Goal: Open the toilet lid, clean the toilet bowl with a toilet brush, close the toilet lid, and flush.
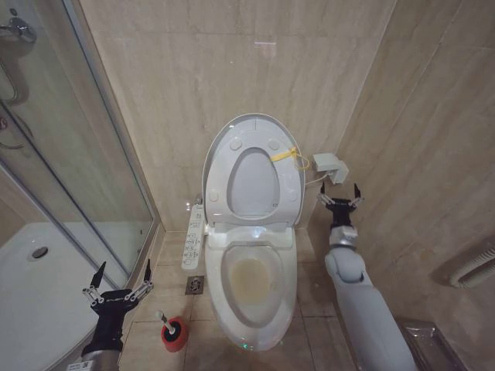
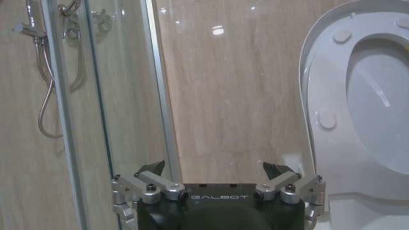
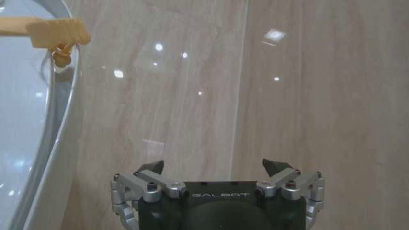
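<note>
**Lid raised, both grippers free, brush in its red cup**

Head view: the toilet lid [image 1: 249, 131] stands upright against the beige tiled wall, with the seat ring [image 1: 254, 182] raised against it and a yellow tie [image 1: 285, 154] on the ring's right side. The toilet bowl [image 1: 255, 282] lies open below, its basin stained yellowish. A long button panel [image 1: 192, 237] sits at the bowl's left side. On the floor left of the bowl, the toilet brush [image 1: 165, 320] stands in its red cup holder [image 1: 174, 335], white handle tip up. The left gripper [image 1: 120, 277] hovers just beside and above the brush, jaws spread, grasping nothing. The right gripper [image 1: 342, 195] is raised to the right of the lid, near a white wall box [image 1: 329, 165], jaws also spread and bare. A glass shower door [image 1: 73, 154] and white shower tray [image 1: 31, 286] lie to the left.

Left wrist view: the left gripper [image 2: 216, 168] faces the wall, fingers released, with the lid's [image 2: 319, 96] underside beside it and the shower hose [image 2: 45, 96] behind glass.

Right wrist view: the right gripper [image 3: 215, 166] faces the tiles, fingers apart, with the lid's edge [image 3: 54, 143] and yellow tie [image 3: 57, 33] to one side.
</note>
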